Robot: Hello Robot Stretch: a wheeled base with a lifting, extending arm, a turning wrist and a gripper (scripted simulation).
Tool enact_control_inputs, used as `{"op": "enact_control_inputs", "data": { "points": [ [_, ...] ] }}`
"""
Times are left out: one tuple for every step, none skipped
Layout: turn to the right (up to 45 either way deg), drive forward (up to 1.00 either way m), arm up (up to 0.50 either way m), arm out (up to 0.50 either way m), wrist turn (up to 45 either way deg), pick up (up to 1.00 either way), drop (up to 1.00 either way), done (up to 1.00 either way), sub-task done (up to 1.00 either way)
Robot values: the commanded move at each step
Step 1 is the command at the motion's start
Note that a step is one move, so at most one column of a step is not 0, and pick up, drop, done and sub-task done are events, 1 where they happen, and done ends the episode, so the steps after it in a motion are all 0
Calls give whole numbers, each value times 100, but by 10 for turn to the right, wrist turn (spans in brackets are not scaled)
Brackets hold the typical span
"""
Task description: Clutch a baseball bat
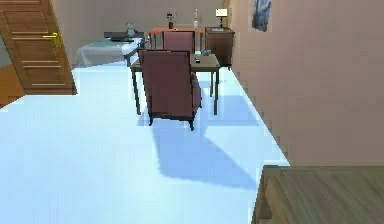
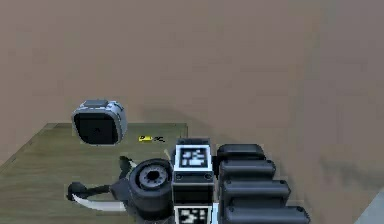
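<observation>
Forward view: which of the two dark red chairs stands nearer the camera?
The large chair with its back to the camera, on the near side of the dark table. The other chair stands beyond that table, toward the far wall.

Two red chairs (image 1: 168,85), one door (image 1: 35,45), one lamp (image 1: 221,14)

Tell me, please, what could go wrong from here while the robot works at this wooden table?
1. The claw lies low by the wooden tabletop, near a grey boxy object and a small yellow item; a sweep could knock them off.
2. Neither looks like a bat, so a wrong grasp is possible.
3. The wall stands just behind the tabletop; extending further might hit it.
</observation>
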Motion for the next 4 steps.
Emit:
{"op": "enact_control_inputs", "data": {
  "points": [
    [0, 0, 0, 0, 450, 0, 0, 0, 0],
    [0, 0, 0, 0, 300, 0, 0, 0, 0],
    [0, 0, -28, 0, 0, 0, 0, 0, 0],
    [0, 0, 0, 0, 0, 100, 0, 0, 0]
  ]
}}
